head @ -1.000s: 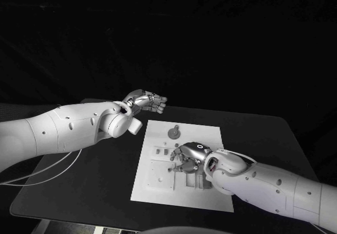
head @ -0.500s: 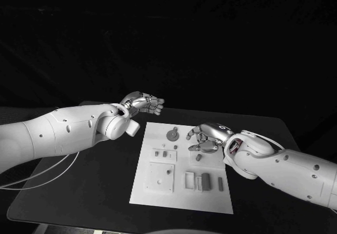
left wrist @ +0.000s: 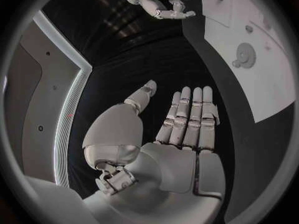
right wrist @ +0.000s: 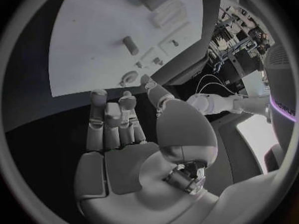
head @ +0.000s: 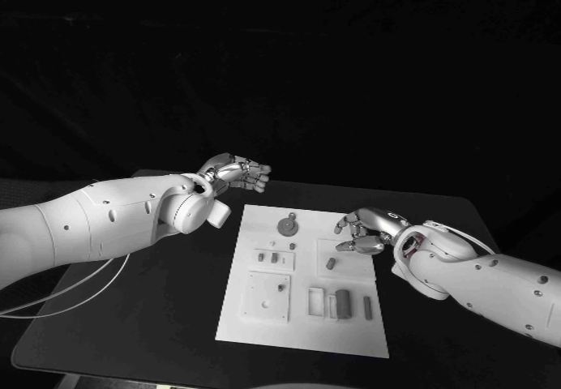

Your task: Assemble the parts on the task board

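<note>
The task board [head: 306,279] lies flat in the middle of the black counter [head: 152,308], long side running away from the robot. On its far end sits a round disc-shaped part [head: 288,222]. Below it, on the left, two small upright parts [head: 267,258] stand close together; to their right a short peg-like part [head: 331,262] lies alone. Nearer the robot, a square plate [head: 267,295] occupies the left of the board, and two hollow frames, a thick cylinder and a narrow bar lie side by side to its right.

The left hand [head: 238,172] hangs above the counter beyond the board's far left corner, apart from the board. The left wrist view shows its fingers [left wrist: 190,115] straight and laid together, thumb out to the side, palm empty.

The right hand [head: 365,229] sits at the board's right edge near the far end, fingers loosely curved and apart, holding nothing; nothing lies between it and the peg-like part. The right wrist view confirms an empty palm, with the board beyond the fingertips [right wrist: 113,104].

A white cable [head: 70,284] trails under the left arm over the counter's left edge.
</note>
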Available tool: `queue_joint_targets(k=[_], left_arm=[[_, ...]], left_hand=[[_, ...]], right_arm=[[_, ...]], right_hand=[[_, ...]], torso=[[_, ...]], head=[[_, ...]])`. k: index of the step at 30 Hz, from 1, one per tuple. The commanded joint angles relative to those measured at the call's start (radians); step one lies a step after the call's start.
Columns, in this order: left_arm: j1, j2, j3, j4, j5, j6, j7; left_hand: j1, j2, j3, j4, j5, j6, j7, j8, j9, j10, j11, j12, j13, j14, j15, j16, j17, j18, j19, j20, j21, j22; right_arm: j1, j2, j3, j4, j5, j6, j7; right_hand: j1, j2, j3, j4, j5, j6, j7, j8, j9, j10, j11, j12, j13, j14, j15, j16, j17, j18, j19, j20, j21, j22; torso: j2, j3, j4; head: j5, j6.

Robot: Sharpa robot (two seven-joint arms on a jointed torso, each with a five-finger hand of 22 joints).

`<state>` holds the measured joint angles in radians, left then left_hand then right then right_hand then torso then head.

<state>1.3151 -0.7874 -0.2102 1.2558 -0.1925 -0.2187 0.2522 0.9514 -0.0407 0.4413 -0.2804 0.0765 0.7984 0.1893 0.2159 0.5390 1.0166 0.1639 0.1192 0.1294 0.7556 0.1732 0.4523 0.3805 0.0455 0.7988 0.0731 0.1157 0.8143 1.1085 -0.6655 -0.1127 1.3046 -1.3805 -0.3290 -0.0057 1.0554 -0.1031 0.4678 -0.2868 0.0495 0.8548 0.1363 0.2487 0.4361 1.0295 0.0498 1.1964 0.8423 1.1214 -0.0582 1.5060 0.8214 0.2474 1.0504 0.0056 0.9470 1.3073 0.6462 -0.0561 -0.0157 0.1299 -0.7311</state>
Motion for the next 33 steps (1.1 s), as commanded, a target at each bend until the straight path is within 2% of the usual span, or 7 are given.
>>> queue_joint_targets(k=[1, 9, 15, 21, 24, 28, 33], left_arm=[[0.001, 0.001, 0.001, -0.001, -0.001, 0.006, 0.014], [0.001, -0.001, 0.001, -0.002, -0.001, 0.005, 0.014], [0.001, 0.000, 0.001, -0.003, -0.001, 0.005, 0.014], [0.001, 0.000, 0.001, -0.003, -0.001, 0.004, 0.014], [0.001, 0.003, 0.001, -0.004, -0.002, 0.004, 0.014], [0.001, 0.003, 0.001, -0.004, -0.002, 0.005, 0.014], [0.001, 0.003, 0.001, -0.005, -0.002, 0.004, 0.014]], left_hand=[[0.007, -0.003, -0.006, 0.001, 0.000, 0.003, 0.001, 0.004, -0.001, 0.008, 0.000, -0.006, -0.001, 0.001, 0.000, -0.004, 0.002, 0.020, -0.007, 0.000, -0.001, 0.001], [0.007, -0.003, -0.006, 0.001, 0.000, 0.003, 0.001, 0.004, -0.001, 0.008, 0.000, -0.006, -0.002, 0.001, 0.000, -0.004, 0.002, 0.020, -0.007, 0.000, -0.001, 0.001], [0.007, -0.003, -0.006, 0.001, 0.000, 0.003, 0.002, 0.004, -0.001, 0.008, 0.000, -0.006, -0.002, 0.001, 0.000, -0.004, 0.002, 0.020, -0.007, 0.000, -0.001, 0.001], [0.007, -0.003, -0.006, 0.001, 0.000, 0.003, 0.002, 0.004, -0.002, 0.008, 0.000, -0.006, -0.002, 0.001, 0.000, -0.005, 0.002, 0.020, -0.007, 0.000, -0.001, 0.001], [0.007, -0.003, -0.006, 0.001, 0.000, 0.003, 0.002, 0.004, -0.002, 0.008, 0.000, -0.006, -0.002, 0.001, 0.000, -0.005, 0.002, 0.020, -0.007, 0.000, -0.001, 0.002], [0.008, -0.003, -0.006, 0.001, 0.000, 0.003, 0.002, 0.004, -0.002, 0.008, 0.000, -0.006, -0.003, 0.001, 0.000, -0.005, 0.002, 0.020, -0.007, 0.000, -0.001, 0.002], [0.008, -0.003, -0.006, 0.001, 0.000, 0.003, 0.002, 0.004, -0.002, 0.008, 0.000, -0.006, -0.003, 0.001, 0.000, -0.005, 0.002, 0.020, -0.006, 0.000, -0.001, 0.002]], right_arm=[[-0.013, 0.004, -0.002, -0.007, -0.001, 0.024, 0.009], [-0.039, 0.009, -0.009, -0.029, -0.027, 0.049, 0.003], [-0.053, 0.023, -0.016, -0.041, -0.033, 0.044, 0.007], [-0.073, 0.053, -0.017, -0.065, -0.060, 0.029, 0.008], [-0.082, 0.067, -0.017, -0.082, -0.061, 0.023, 0.006], [-0.088, 0.082, -0.017, -0.101, -0.062, 0.016, 0.010], [-0.091, 0.091, -0.017, -0.109, -0.062, 0.014, 0.013]], right_hand=[[-0.001, -0.015, -0.007, -0.001, 0.002, -0.025, 0.028, -0.003, -0.002, 0.000, 0.000, -0.004, -0.001, -0.003, 0.001, 0.004, -0.002, 0.014, 0.003, -0.003, 0.000, 0.013], [-0.004, -0.038, -0.006, -0.001, 0.002, -0.061, 0.040, -0.022, -0.013, -0.018, 0.012, -0.006, -0.001, -0.017, 0.012, 0.004, -0.004, 0.014, -0.007, 0.002, -0.006, 0.012], [-0.003, -0.042, -0.005, -0.001, 0.002, -0.067, 0.043, -0.025, -0.015, -0.023, 0.016, -0.005, 0.000, -0.021, 0.016, 0.005, -0.004, 0.014, -0.010, 0.004, -0.007, 0.013], [0.001, -0.034, -0.002, -0.001, 0.002, -0.063, 0.044, -0.021, -0.014, -0.024, 0.016, -0.002, 0.002, -0.022, 0.017, 0.008, -0.004, 0.014, -0.011, 0.005, -0.007, 0.013], [0.008, -0.025, 0.002, -0.003, 0.002, -0.056, 0.042, -0.016, -0.013, -0.023, 0.015, 0.002, 0.003, -0.022, 0.016, 0.011, -0.004, 0.014, -0.010, 0.005, -0.005, 0.014], [0.014, -0.018, 0.004, -0.003, 0.002, -0.050, 0.040, -0.012, -0.011, -0.022, 0.013, 0.004, 0.003, -0.022, 0.014, 0.013, -0.004, 0.014, -0.009, 0.005, -0.004, 0.015], [0.018, -0.007, 0.005, -0.003, 0.002, -0.041, 0.037, -0.006, -0.010, -0.020, 0.010, 0.007, 0.003, -0.020, 0.012, 0.016, -0.005, 0.014, -0.008, 0.004, -0.002, 0.016]], torso=[[0.000, -0.0011, 0.0010], [0.000, -0.0030, 0.0011], [0.000, -0.0038, 0.0013], [0.000, -0.0026, 0.0020], [0.000, -0.0029, 0.0013], [0.000, -0.0032, 0.0045], [0.000, -0.0044, 0.0020]], head=[[-0.002, -0.002], [-0.001, -0.004], [-0.004, -0.008], [-0.004, -0.005], [0.001, -0.004], [0.001, -0.006], [0.004, -0.005]])
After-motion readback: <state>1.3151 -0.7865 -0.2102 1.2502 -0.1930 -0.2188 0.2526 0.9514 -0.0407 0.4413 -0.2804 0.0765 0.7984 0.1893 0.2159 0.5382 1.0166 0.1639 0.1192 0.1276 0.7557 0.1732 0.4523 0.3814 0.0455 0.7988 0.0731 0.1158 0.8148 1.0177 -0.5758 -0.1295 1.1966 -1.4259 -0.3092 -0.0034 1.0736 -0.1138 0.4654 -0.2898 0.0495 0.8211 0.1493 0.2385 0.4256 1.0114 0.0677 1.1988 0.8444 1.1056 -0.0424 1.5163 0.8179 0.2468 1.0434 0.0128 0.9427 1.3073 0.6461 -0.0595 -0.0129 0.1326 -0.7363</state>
